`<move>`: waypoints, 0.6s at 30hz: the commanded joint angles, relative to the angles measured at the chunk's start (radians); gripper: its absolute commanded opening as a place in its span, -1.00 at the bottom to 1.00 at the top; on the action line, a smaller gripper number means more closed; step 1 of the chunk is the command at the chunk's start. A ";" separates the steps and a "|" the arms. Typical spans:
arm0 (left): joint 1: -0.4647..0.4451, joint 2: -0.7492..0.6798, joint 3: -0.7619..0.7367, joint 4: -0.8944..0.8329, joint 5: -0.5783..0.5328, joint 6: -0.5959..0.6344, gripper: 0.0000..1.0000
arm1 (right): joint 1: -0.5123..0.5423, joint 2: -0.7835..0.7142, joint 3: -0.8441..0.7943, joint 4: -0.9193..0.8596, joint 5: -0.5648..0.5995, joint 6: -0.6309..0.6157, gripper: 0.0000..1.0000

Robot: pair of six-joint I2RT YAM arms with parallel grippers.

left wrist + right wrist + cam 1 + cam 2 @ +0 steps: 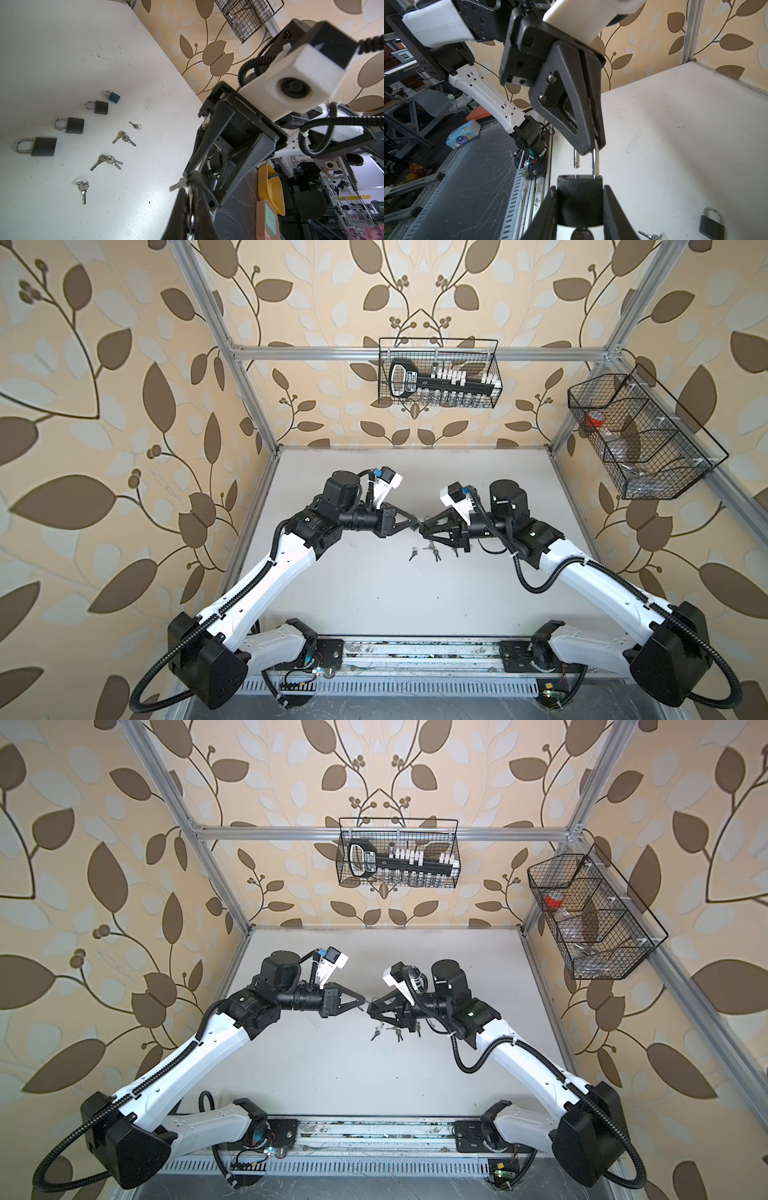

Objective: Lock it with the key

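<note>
Above mid-surface the arms meet tip to tip. The right end effector (580, 197) is clamped on the body of the padlock (579, 205), and the left end effector (591, 145) is closed tight on the crown of its shackle (595, 164). The shackle is raised, with its short leg (576, 159) clear of the body, so the lock is open.

My read: each arm holds one half, so pushing them together should seat the leg without the lock spinning. The leg looks slightly off its hole and probably needs swinging into line first.

The dark round shape under the body (579, 233) may be a key head; can't tell. Loose keys (106, 162) and a row of spare padlocks (74, 124) lie on the surface (62, 52), the keys just nearward of the tips.

The far half is bare and the side edges are well off, so there's room. Dropping low risks scattering the keys.
</note>
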 commanded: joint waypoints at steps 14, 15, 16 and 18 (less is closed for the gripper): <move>-0.007 -0.013 0.074 0.061 -0.007 -0.068 -1.00 | -0.004 -0.139 -0.099 0.159 0.113 0.012 -0.25; -0.007 -0.019 0.071 0.067 -0.011 -0.074 -1.00 | -0.005 -0.158 -0.118 0.187 0.134 0.016 -0.24; -0.007 -0.025 0.067 0.076 -0.015 -0.082 -1.00 | -0.005 -0.184 -0.144 0.220 0.176 0.028 -0.20; -0.007 -0.038 0.058 0.096 -0.022 -0.100 -1.00 | -0.004 -0.234 -0.198 0.297 0.285 0.073 -0.12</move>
